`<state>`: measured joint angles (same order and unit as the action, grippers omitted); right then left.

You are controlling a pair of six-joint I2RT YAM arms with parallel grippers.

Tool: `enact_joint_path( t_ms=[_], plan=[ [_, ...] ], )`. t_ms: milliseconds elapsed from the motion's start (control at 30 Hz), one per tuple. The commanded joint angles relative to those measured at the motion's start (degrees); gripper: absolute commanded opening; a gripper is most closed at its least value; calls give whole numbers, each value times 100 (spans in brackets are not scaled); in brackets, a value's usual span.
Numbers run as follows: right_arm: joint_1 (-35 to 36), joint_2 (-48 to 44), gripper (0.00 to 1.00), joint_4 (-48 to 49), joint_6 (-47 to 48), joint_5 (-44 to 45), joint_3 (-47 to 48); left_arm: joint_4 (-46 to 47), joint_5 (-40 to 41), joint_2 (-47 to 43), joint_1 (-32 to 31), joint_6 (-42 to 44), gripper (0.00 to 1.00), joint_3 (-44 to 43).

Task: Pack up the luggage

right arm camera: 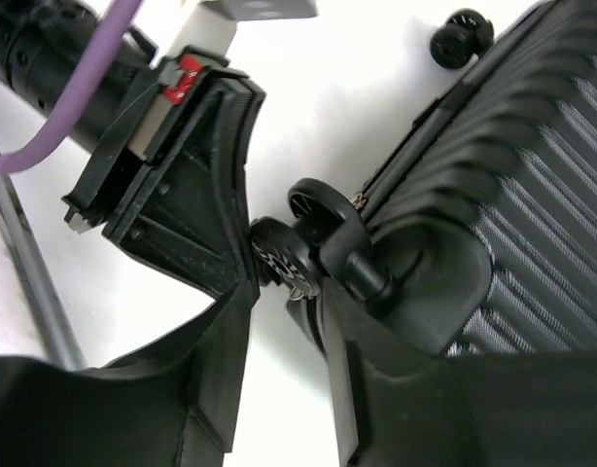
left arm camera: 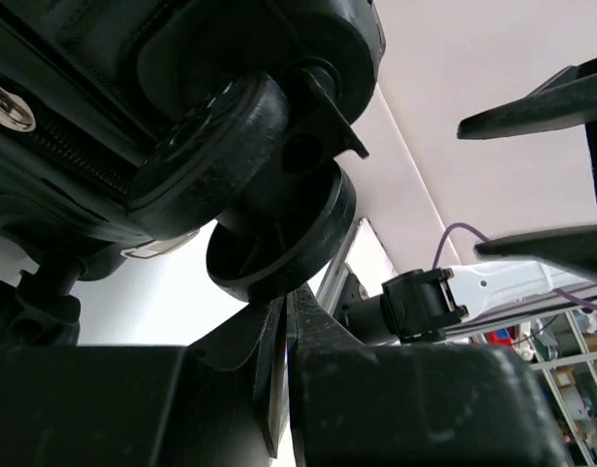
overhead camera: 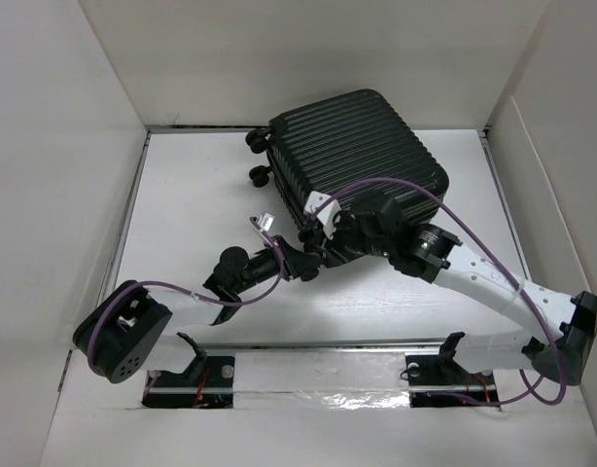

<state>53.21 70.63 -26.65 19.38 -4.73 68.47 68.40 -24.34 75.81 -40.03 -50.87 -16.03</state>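
From above, the luggage [overhead camera: 362, 156] lies flat and closed on the table [overhead camera: 182, 214], toward 12 o'clock, with its rear casters [overhead camera: 257, 158] sticking out at its 9 o'clock side. Both arms converge on its 7 o'clock corner. The left gripper [overhead camera: 300, 261] reaches in from 8 o'clock and the right gripper [overhead camera: 320, 236] from 4 o'clock, probably because that corner gives them something small to grab or brace on a shell too broad to pinch.

In the left wrist view, the corner caster [left arm camera: 279, 224] fills the frame just past the left gripper's fingers [left arm camera: 269, 389]. These are pressed together with only a slit between them, so the tip seems to work as a prod or stop against the wheel, not a clamp. The zip [left arm camera: 55, 146] at 10 o'clock runs shut, so the case looks not yet opened for packing.

In the right wrist view, the right gripper's fingers [right arm camera: 221, 379] stand apart, and the corner caster sits at the mouth of the gap. I cannot tell whether they touch it. The left gripper's tip meets the wheel from 10 o'clock. The ribbed shell runs off toward 3 o'clock.
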Motion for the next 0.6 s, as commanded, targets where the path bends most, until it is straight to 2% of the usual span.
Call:
enact_joint_path(
  t_ms=[0, 233, 333, 567],
  plan=[
    [93, 179, 45, -400, 645, 157, 456, 411, 149, -31, -5, 95, 1, -190],
    [215, 715, 51, -938, 910, 402, 931, 112, 465, -145, -5, 341, 1, -199],
    [268, 978, 61, -1017, 901, 675, 1116, 16, 623, -172, -5, 420, 1, -216],
    [427, 1541, 62, -1176, 1077, 904, 1555, -3, 711, -119, 110, 535, 0, -208]
  ],
)
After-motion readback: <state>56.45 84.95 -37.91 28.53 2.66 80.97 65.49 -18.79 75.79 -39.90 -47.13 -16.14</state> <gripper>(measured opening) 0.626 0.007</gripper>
